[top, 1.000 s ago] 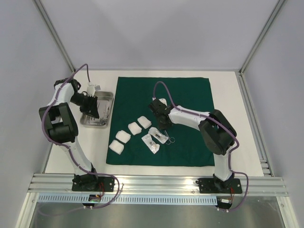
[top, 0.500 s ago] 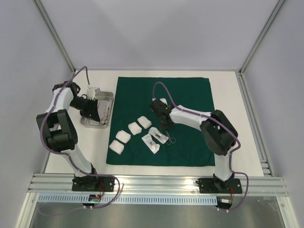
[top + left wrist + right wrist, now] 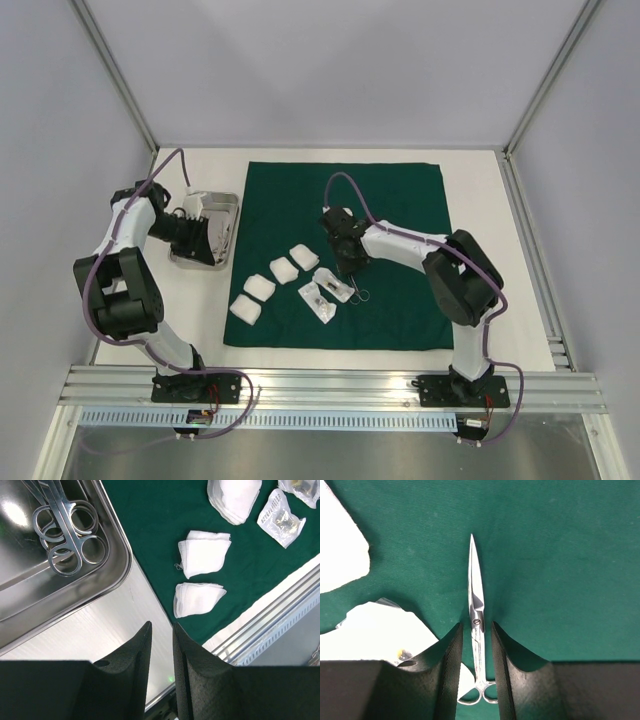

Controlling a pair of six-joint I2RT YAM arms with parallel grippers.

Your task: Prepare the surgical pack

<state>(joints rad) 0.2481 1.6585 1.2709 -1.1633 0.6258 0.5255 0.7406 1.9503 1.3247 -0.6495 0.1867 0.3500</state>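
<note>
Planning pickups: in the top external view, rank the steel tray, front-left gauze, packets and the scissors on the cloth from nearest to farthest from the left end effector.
From the left end effector:
1. steel tray, right at it, far left.
2. front-left gauze, at the near-left edge of the cloth.
3. packets, mid-cloth.
4. scissors, farthest right.

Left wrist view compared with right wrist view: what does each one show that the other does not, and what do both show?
Only the left wrist view shows the steel tray with ring-handled instruments in it, and the table top. Only the right wrist view shows scissors lying flat between the fingers of the right gripper. Both show the green cloth.
</note>
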